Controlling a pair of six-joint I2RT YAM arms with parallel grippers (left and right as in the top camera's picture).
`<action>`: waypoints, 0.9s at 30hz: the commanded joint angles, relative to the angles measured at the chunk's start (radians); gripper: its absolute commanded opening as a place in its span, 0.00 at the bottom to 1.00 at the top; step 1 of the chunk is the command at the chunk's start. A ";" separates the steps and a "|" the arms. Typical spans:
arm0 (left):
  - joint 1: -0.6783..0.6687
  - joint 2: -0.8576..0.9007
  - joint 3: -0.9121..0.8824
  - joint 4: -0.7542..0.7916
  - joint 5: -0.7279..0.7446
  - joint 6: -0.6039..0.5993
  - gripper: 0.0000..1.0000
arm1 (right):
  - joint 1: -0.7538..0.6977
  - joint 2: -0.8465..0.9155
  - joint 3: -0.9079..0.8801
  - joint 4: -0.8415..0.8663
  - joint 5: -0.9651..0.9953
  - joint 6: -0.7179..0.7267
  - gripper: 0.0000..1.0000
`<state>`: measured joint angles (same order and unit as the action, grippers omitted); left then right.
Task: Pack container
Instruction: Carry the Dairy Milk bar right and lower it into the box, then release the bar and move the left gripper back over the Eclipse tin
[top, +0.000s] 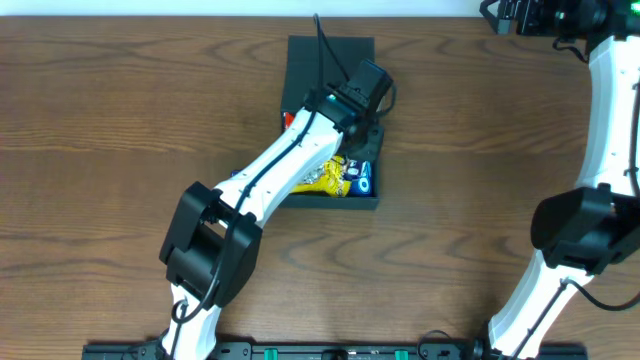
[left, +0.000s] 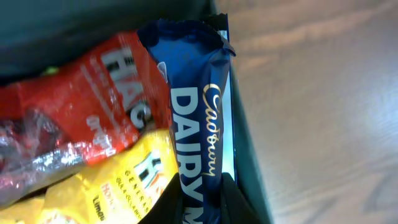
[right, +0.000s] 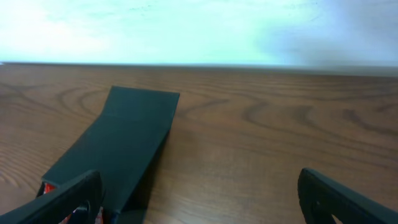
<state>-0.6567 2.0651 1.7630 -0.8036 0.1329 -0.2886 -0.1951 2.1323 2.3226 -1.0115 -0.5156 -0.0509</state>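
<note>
Red packet (left: 93, 124) and yellow packet (left: 118, 186) are in the container (top: 340, 203). My left pincer (left: 200, 199) is clamping the Dairy Milk bar (left: 196, 124) inside; right pincer (right: 199, 186) is wide. Lid (top: 330, 60) unshut.

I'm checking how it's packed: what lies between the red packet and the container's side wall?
The blue Cadbury Dairy Milk bar lies there, lengthwise along the container wall, beside the red packet; the left wrist view shows it.
</note>
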 joint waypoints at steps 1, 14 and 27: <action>0.001 -0.019 0.012 0.021 -0.061 -0.079 0.06 | -0.006 -0.034 0.009 -0.003 0.003 0.013 0.99; 0.000 -0.019 0.011 0.002 -0.013 -0.164 0.06 | -0.007 -0.034 0.009 -0.013 0.003 0.013 0.99; 0.000 -0.019 0.011 0.003 0.106 -0.160 0.58 | -0.007 -0.034 0.009 -0.020 0.003 0.013 0.99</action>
<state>-0.6575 2.0651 1.7630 -0.8017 0.1932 -0.4469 -0.1951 2.1323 2.3226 -1.0286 -0.5152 -0.0505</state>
